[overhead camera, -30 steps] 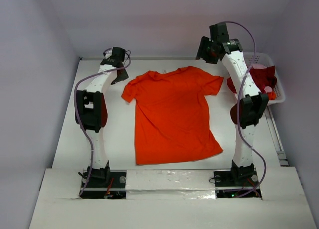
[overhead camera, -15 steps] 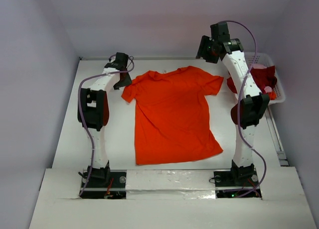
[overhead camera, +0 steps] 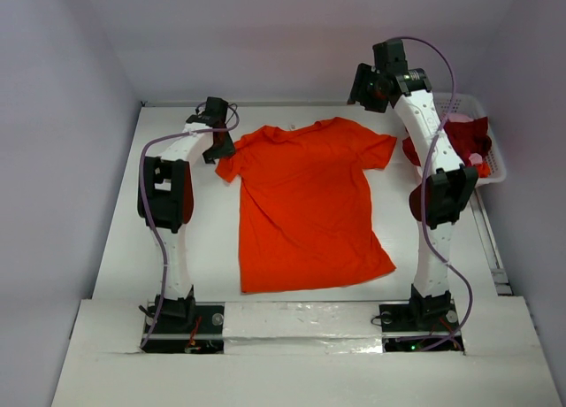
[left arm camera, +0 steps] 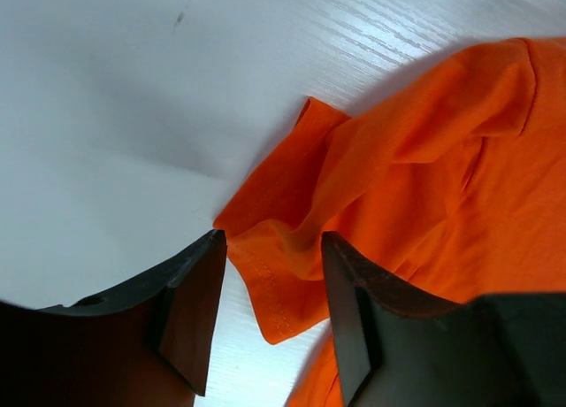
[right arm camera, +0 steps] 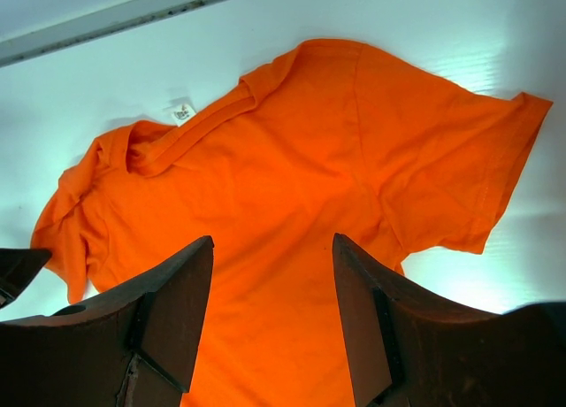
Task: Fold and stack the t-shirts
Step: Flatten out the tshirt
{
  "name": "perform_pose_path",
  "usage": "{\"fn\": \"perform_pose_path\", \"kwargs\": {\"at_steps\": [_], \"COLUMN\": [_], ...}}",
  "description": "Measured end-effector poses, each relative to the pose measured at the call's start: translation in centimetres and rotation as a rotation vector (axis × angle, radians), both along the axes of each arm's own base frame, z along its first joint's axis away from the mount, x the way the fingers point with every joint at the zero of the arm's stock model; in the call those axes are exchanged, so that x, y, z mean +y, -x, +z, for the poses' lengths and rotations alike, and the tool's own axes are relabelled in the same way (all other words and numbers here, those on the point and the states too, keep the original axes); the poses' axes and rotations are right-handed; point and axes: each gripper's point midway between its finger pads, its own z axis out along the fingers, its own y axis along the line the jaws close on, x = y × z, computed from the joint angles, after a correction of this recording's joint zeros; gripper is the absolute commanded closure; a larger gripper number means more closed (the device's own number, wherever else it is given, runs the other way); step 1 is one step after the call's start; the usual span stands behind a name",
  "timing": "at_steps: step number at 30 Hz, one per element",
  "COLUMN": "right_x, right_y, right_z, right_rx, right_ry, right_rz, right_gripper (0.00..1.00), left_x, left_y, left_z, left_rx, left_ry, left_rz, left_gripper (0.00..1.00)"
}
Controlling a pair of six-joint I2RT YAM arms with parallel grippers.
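Jaws apart on both arms, left pair astride rumpled sleeve (left arm camera: 276,234) of orange t-shirt (overhead camera: 309,203), unseen from above.

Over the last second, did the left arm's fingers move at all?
Yes. The left fingers slid right and nearer, closing on the orange shirt's sleeve, which lay unmoved.

Left arm (overhead camera: 170,199) – extended from its base toward 12 o'clock, wrist pitched down. The left gripper (left arm camera: 272,241) sits low with jaws parted. Right arm (overhead camera: 423,124) – raised, forearm leaning toward 11 o'clock. The right gripper (right arm camera: 272,241) is held high with jaws parted.
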Motion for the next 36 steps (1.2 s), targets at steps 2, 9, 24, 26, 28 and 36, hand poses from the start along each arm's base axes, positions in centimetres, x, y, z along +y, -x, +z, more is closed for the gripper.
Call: {"fn": "perform_pose_path", "kwargs": {"at_steps": [2, 9, 24, 26, 28, 36], "right_x": [0.0, 0.0, 0.1, 0.2, 0.2, 0.6], "right_y": [0.0, -0.1, -0.1, -0.1, 0.0, 0.1], "right_z": [-0.1, -0.3, -0.2, -0.2, -0.2, -0.2], "right_rx": [0.002, 0.005, 0.005, 0.005, 0.006, 0.005], "right_ry": [0.0, 0.0, -0.002, -0.004, -0.006, -0.006], "right_rz": [0.001, 0.001, 0.003, 0.006, 0.007, 0.015], "right_gripper": [0.38, 0.38, 0.38, 0.38, 0.38, 0.38], "left_x": [0.0, -0.1, -0.2, -0.1, -0.1, -0.1], "left_y": [0.0, -0.3, -1.4, -1.3, -1.4, -1.4], "left_z": [0.0, 0.4, 1.5, 1.5, 1.6, 1.4], "left_rx": [0.001, -0.008, -0.04, -0.039, -0.042, -0.043], "left_ry": [0.001, 0.004, 0.0, -0.001, -0.002, -0.006], "left_rz": [-0.002, -0.006, -0.008, -0.009, -0.006, -0.013], "left_gripper": [0.61, 0.85, 0.59, 0.46, 0.36, 0.49]}}
